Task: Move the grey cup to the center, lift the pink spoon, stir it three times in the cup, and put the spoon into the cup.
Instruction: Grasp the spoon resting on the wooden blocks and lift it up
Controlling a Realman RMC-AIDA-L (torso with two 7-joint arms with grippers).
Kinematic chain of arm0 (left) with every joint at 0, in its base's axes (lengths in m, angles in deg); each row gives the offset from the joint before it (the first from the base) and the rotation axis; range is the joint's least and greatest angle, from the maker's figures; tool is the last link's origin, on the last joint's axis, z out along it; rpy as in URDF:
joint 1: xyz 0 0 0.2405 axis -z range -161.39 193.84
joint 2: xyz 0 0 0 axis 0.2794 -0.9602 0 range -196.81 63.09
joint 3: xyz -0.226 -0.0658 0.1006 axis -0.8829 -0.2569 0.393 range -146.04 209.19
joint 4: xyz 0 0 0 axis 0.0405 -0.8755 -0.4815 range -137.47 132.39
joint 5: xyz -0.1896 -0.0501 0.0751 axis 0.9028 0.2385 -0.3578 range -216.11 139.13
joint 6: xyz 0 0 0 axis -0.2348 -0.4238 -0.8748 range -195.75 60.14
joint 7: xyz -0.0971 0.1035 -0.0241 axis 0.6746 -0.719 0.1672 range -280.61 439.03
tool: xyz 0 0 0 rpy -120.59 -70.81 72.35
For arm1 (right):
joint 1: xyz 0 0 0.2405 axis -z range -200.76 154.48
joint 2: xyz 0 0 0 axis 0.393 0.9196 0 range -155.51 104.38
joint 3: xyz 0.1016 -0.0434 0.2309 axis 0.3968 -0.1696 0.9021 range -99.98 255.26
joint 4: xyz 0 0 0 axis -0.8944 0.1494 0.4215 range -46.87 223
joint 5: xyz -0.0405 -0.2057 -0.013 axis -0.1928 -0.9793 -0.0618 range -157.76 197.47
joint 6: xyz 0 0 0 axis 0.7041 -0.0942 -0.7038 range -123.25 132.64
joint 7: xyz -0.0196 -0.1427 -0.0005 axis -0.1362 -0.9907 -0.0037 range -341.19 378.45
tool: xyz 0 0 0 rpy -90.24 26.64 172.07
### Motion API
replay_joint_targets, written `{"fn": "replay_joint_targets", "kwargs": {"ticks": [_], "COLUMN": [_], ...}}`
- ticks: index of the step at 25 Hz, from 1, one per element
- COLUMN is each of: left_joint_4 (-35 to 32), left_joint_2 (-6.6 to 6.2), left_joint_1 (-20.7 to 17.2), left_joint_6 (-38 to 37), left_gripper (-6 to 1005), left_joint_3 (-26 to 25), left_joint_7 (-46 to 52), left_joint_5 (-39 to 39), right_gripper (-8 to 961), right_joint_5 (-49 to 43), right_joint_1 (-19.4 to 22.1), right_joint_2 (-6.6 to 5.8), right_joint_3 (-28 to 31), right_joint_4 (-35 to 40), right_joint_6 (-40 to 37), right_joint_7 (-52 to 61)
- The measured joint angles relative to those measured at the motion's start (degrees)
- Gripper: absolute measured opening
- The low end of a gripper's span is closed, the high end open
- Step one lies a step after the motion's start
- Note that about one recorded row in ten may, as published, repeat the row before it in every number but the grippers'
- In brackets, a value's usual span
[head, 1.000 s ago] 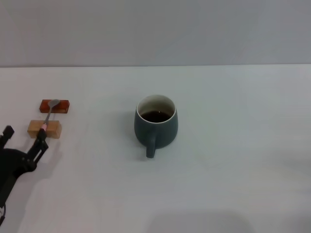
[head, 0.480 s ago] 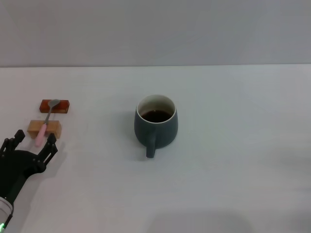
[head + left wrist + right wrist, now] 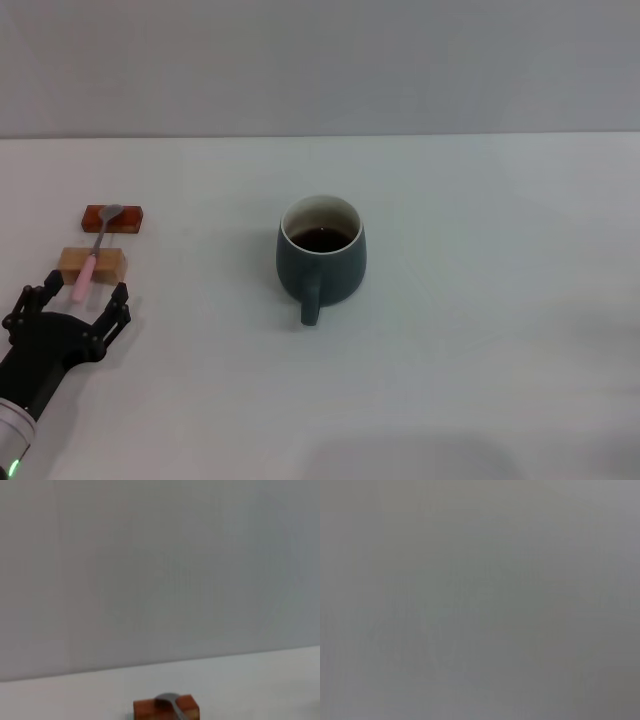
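Observation:
The grey cup (image 3: 321, 257) stands near the middle of the white table (image 3: 480, 300), handle toward me, with dark liquid inside. At the far left the pink spoon (image 3: 92, 250) lies across two small blocks, its grey bowl on the reddish-brown block (image 3: 112, 217) and its pink handle on the tan block (image 3: 91, 265). My left gripper (image 3: 76, 297) is open just in front of the handle's end, one finger on each side of it, not touching. In the left wrist view the spoon bowl (image 3: 170, 700) rests on the reddish-brown block (image 3: 166, 709). The right gripper is out of view.
A grey wall (image 3: 320, 60) rises behind the table's far edge. The right wrist view shows only a plain grey surface.
My left gripper has turned and shifted right, coming in line with the spoon handle's end, fingers spread on both sides. The cup and spoon have not moved.

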Motion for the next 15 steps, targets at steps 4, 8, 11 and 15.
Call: {"fn": "replay_joint_targets", "kwargs": {"ticks": [4, 8, 11, 15], "left_joint_4": [0.0, 0.0, 0.0, 0.0], "left_joint_2": [0.00, 0.00, -0.01, 0.00], "left_joint_1": [0.6, 1.3, 1.5, 1.8], "left_joint_6": [1.5, 2.5, 2.5, 3.0], "left_gripper": [833, 833, 834, 834], "left_joint_3": [-0.1, 0.4, 0.4, 0.1], "left_joint_7": [0.1, 0.0, 0.0, 0.1], "left_joint_5": [0.3, 2.3, 2.9, 3.0], "right_gripper": [-1, -1, 0, 0], "right_joint_5": [0.0, 0.0, 0.0, 0.0], "right_joint_1": [0.0, 0.0, 0.0, 0.0], "right_joint_2": [0.00, 0.00, 0.00, 0.00], "right_joint_3": [0.0, 0.0, 0.0, 0.0], "right_joint_4": [0.0, 0.0, 0.0, 0.0], "right_joint_6": [0.0, 0.0, 0.0, 0.0], "right_joint_7": [0.1, 0.1, 0.1, 0.1]}}
